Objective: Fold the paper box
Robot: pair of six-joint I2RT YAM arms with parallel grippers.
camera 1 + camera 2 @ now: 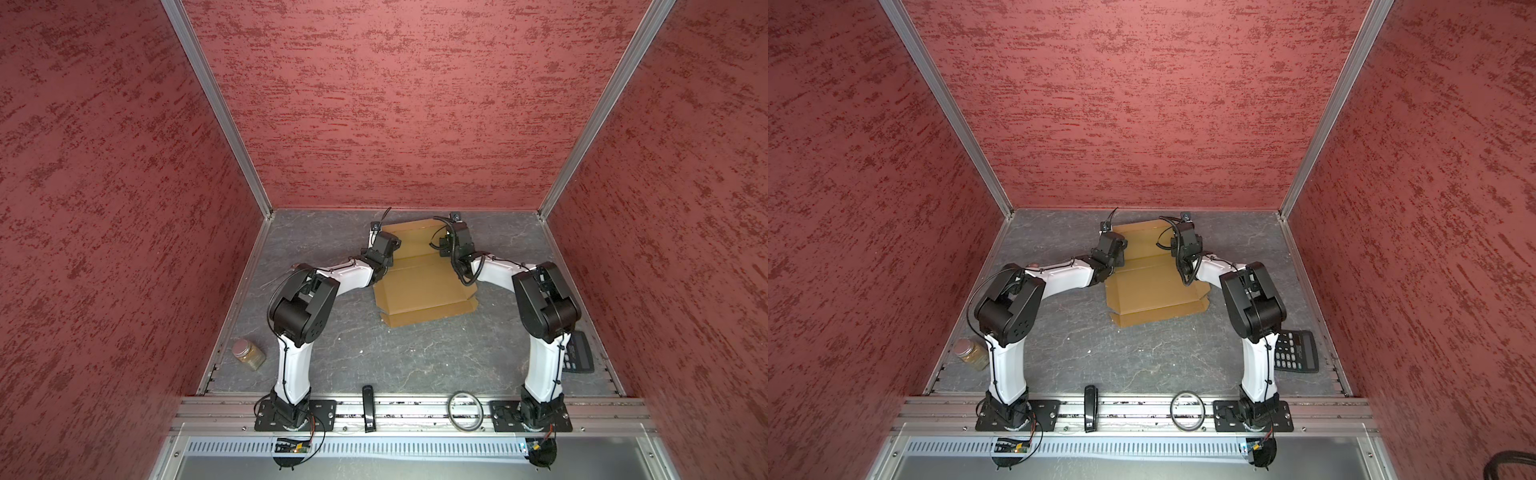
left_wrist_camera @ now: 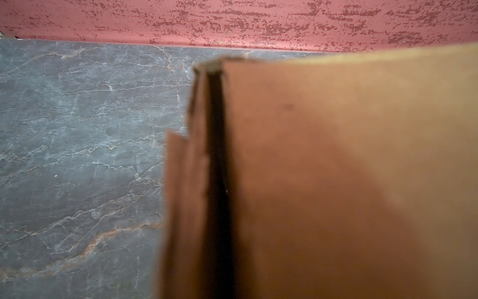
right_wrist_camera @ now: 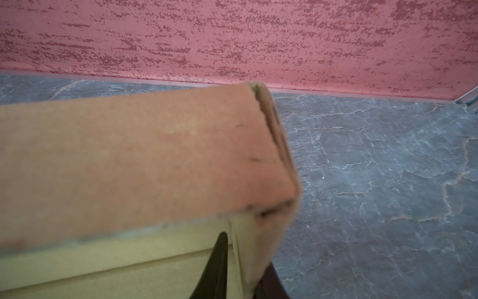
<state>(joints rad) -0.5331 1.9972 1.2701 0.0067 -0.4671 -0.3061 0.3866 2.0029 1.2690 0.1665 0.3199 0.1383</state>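
We find the box by the table's far edge. Left gripper pinches its wall; right gripper straddles the opposite wall, grip unclear.

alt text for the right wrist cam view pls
A blurred close-up of the paper box corner fills much of the frame, with one dark finger of the right gripper inside its raised side and what looks like the other outside. Grey marbled table and a red textured wall lie beyond.
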